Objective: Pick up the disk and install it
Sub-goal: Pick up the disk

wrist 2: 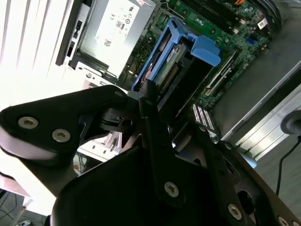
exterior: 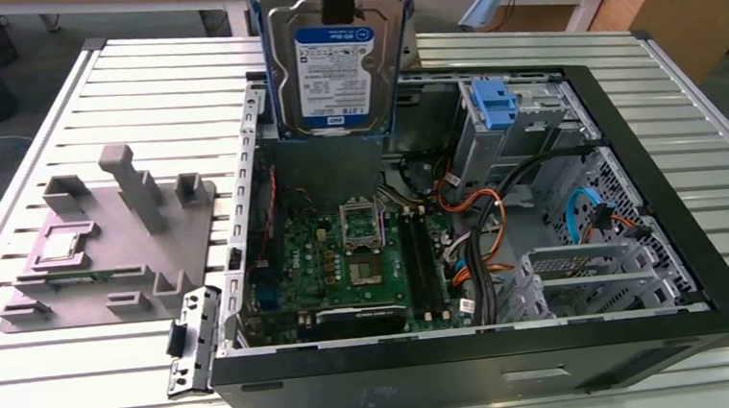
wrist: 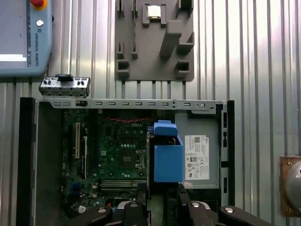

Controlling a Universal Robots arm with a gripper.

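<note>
The disk [exterior: 336, 66], a silver drive with a white-and-blue label and blue rails, hangs upright over the far end of the open black computer case [exterior: 672, 192]. My gripper [exterior: 340, 4] is shut on its upper end. In the first wrist view the disk [wrist: 168, 157] appears end-on with its blue rail, above the motherboard [wrist: 122, 150] and beside the grey power-supply box [wrist: 200, 155], with my gripper [wrist: 161, 192] clamped on it. In the second wrist view the disk [wrist 2: 174, 61] sits between the black fingers [wrist 2: 150, 108].
A metal drive cage with a blue latch [exterior: 492, 104] stands inside the case at the exterior view's right, beside loose cables [exterior: 507, 213]. A grey fixture plate [exterior: 98, 242] lies on the slatted table at the exterior view's left. A detached panel strip [exterior: 188, 341] leans by the case.
</note>
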